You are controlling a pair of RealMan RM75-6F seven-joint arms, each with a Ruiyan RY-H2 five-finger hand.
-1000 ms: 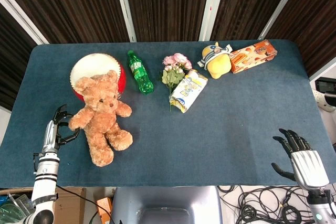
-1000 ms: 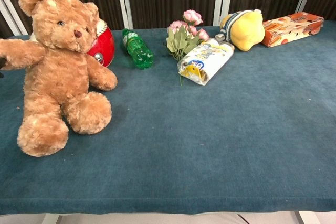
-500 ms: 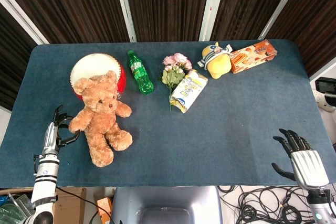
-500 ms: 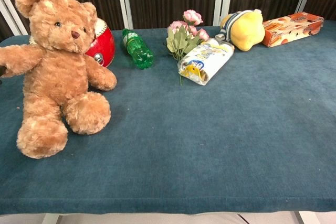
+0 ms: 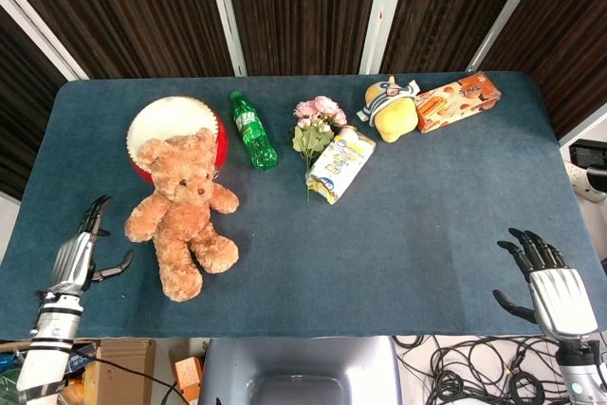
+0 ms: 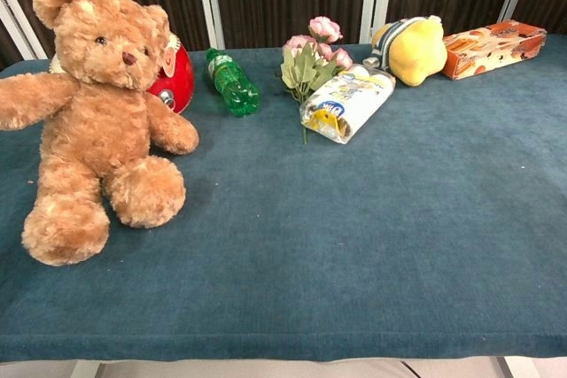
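Blue table (image 5: 408, 234); brown teddy bear (image 5: 183, 208) sits at its left end, its head against the red-and-white drum (image 5: 161, 123), legs toward the near edge; probably light, soft and yielding, best taken around the torso or an outstretched arm. Green bottle (image 5: 253, 130), flowers (image 5: 314, 127) and snack packet (image 5: 340, 164) lie behind. Left hand (image 5: 76, 260), just beside the bear's arm, empty with fingers spread; right hand (image 5: 553, 288), well apart, likewise empty and spread.

One teddy bear (image 5: 182, 211), drum (image 5: 161, 119), bottle (image 5: 253, 130), bouquet (image 5: 312, 130), snack packet (image 5: 341, 164), yellow plush toy (image 5: 393, 108), orange box (image 5: 456, 101).
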